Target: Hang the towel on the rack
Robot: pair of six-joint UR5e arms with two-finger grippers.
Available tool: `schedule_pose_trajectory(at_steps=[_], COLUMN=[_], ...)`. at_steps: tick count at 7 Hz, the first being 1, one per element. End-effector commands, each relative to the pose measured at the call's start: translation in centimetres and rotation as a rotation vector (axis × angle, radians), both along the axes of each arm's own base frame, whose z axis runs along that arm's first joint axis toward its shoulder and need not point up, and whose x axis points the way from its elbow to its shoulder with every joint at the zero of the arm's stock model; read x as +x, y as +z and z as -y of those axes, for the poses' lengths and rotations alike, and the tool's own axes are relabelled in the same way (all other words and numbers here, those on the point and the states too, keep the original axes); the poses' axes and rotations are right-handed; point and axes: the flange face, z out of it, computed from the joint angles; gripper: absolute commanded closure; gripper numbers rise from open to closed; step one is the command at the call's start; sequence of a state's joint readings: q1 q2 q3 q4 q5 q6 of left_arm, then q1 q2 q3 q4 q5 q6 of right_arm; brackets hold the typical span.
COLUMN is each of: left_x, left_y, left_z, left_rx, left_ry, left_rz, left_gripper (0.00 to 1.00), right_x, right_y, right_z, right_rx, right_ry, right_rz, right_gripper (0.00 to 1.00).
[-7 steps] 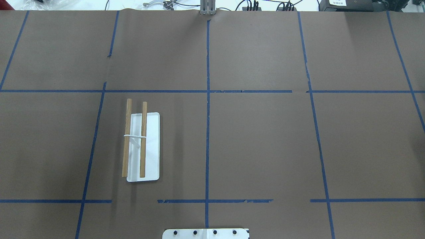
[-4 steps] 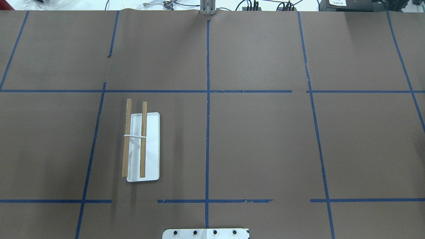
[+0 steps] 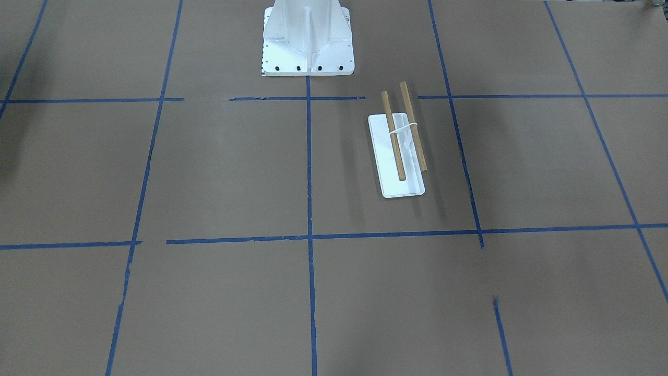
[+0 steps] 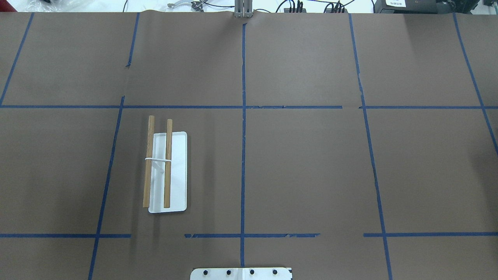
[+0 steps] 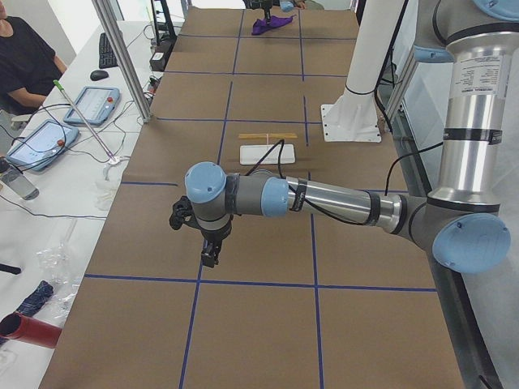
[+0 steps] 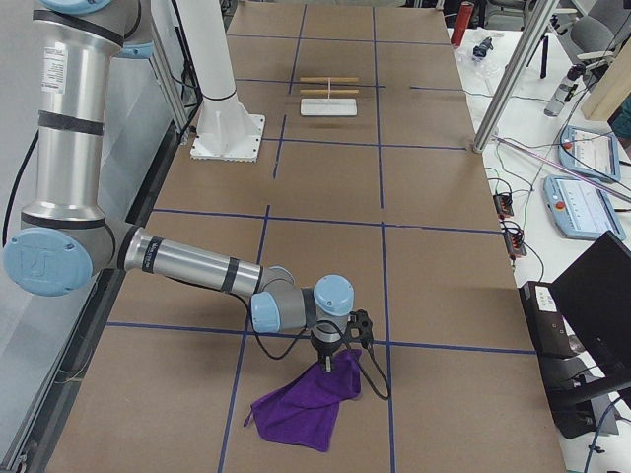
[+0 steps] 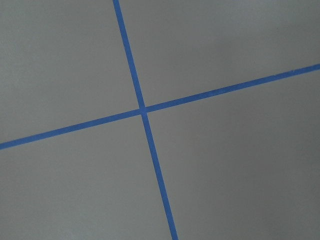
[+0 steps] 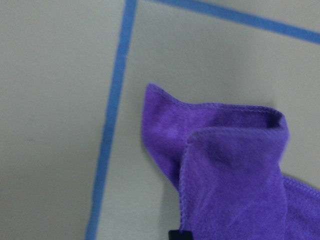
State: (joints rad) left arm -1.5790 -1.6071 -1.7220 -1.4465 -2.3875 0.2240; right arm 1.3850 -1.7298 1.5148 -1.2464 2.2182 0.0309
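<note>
The rack (image 4: 157,171) has two wooden dowels on white wire over a white tray; it stands left of the table's middle and also shows in the front-facing view (image 3: 402,149). The purple towel (image 6: 301,406) lies at the table's right end, drawn up to a peak at my right gripper (image 6: 326,367). In the right wrist view the towel (image 8: 235,175) rises in a fold to a dark fingertip at the bottom edge, so the gripper looks shut on it. My left gripper (image 5: 210,253) hangs over bare table at the left end; I cannot tell whether it is open.
The white robot pedestal (image 3: 308,39) stands at the robot's table edge. Blue tape lines (image 4: 243,128) cross the brown table cover. Operators' tablets and cables (image 5: 36,142) lie on the side benches. Neither arm shows in the overhead view.
</note>
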Motion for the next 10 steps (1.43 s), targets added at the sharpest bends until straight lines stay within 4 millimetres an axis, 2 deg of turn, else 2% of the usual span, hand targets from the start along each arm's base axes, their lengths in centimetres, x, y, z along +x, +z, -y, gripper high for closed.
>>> schedule_pose_trajectory(at_steps=[1,2,3,4,5,6,7,8,9,10], left_x=[0.1,0.7,1.8,3.5,5.3,8.5,11.7,14.0,16.0,18.1], left_y=[-1.5,-4.2,-6.2,-7.4,-9.8,-12.5,-15.2,-16.8,-17.9,-20.8], left_z=[0.7,2.2,2.5,2.5,2.3,1.8,1.7,1.1,0.4,1.4], left_rx=[-0.023,-0.093,-0.051,-0.043,-0.055,-0.090,-0.114,-0.087,-0.143,-0.199], left_ry=[-0.053,-0.151,-0.167,-0.142,-0.146,-0.171,-0.208,-0.224,-0.256,-0.268], left_rz=[-0.010,-0.076,-0.120,-0.180,-0.229,-0.264,-0.322,-0.398,-0.456,-0.491], left_gripper=[0.00,0.00,0.00,0.00,0.00,0.00,0.00,0.00,0.00,0.00], right_x=[0.9,0.6,-0.2,-1.6,-6.1,-12.7,-20.0,-25.9,-29.3,-31.7], right_y=[-16.4,-22.5,-26.0,-29.2,-34.9,-43.1,-50.4,-56.8,-61.3,-63.7], right_z=[0.1,-0.7,-1.3,-0.8,-0.5,0.5,0.0,-1.7,-3.5,-4.5], right_rx=[-0.018,-0.055,-0.084,-0.091,-0.147,-0.253,-0.341,-0.403,-0.401,-0.393], right_ry=[0.050,0.126,0.165,0.169,0.187,0.256,0.295,0.370,0.355,0.323], right_rz=[0.022,0.075,0.189,0.261,0.319,0.371,0.401,0.424,0.466,0.483], right_gripper=[1.00,1.00,1.00,1.00,1.00,1.00,1.00,1.00,1.00,1.00])
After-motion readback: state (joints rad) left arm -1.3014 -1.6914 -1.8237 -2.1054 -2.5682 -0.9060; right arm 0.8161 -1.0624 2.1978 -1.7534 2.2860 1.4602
